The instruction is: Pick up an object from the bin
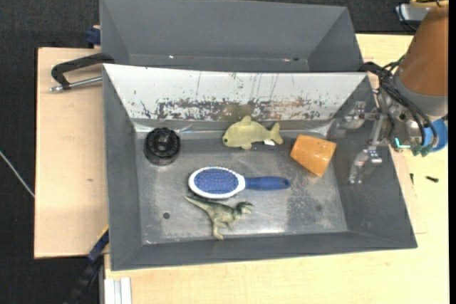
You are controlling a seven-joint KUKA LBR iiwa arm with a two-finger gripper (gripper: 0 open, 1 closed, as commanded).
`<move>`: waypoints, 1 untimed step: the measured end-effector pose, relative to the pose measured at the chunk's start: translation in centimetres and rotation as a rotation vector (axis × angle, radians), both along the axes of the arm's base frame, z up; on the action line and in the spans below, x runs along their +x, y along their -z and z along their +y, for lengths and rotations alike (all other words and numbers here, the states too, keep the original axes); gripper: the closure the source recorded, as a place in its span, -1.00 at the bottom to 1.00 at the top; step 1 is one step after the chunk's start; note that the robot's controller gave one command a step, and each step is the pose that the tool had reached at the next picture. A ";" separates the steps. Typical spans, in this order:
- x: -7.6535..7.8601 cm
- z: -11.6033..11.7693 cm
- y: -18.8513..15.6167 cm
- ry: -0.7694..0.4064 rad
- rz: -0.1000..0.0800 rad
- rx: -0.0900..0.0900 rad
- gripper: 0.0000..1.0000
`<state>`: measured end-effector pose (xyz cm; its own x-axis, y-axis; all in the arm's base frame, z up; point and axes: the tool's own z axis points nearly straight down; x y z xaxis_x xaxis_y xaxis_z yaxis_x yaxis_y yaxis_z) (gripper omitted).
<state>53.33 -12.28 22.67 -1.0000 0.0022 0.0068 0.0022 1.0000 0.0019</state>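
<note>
My gripper [355, 147] hangs over the bin's right sloping wall, its two metal fingers spread open with nothing between them. Nearest to it, just to its left on the bin floor, lies an orange wedge-shaped block [313, 153]. Further left, by the back wall, a pale yellow-green toy fish [249, 133] lies on its side. The gripper touches neither of them.
A hairbrush [224, 183] with a white oval head and blue handle lies in the middle of the floor. A small green toy dinosaur [221, 211] lies in front of it. A black round knob [162, 144] sits at the back left.
</note>
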 end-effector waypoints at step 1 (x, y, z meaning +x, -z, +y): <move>5.8 -0.9 14.3 -0.049 -0.013 -0.003 -1.00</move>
